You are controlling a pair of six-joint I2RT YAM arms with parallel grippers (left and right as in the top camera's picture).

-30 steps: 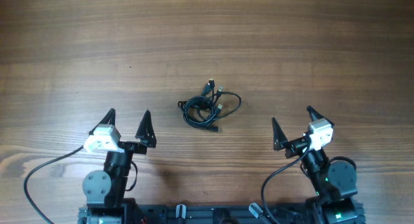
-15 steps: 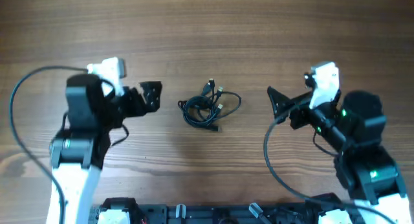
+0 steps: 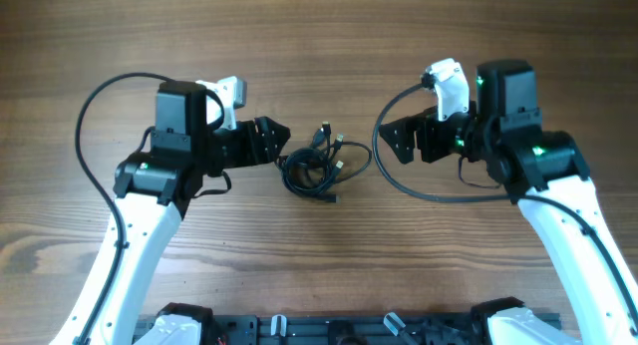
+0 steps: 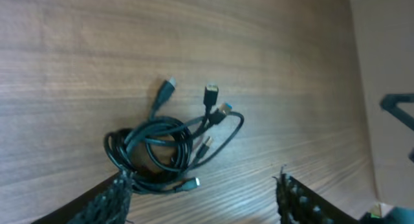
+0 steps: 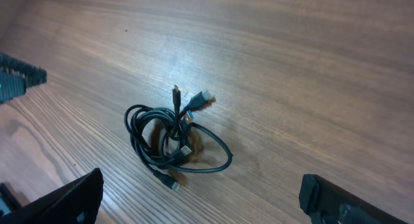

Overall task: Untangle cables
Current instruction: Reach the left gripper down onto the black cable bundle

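Note:
The cables (image 3: 321, 164) lie as a small tangled black bundle of loops with several plug ends, in the middle of the wooden table. They also show in the left wrist view (image 4: 169, 145) and the right wrist view (image 5: 174, 143). My left gripper (image 3: 271, 144) is open and empty, just left of the bundle. In its wrist view its fingers (image 4: 202, 195) straddle the bundle's near edge. My right gripper (image 3: 399, 140) is open and empty, a short way right of the bundle. In its wrist view the fingers (image 5: 200, 198) are spread wide before the bundle.
The wooden table (image 3: 319, 46) bears nothing else. Thick black arm wires (image 3: 399, 185) loop beside each arm, one at the left (image 3: 90, 106) and one by the right gripper. The arm bases stand at the front edge.
Both arms have reached inward from near the front edge. The left gripper now sits at the bundle's left side, the right gripper close on its right. The cables have not moved.

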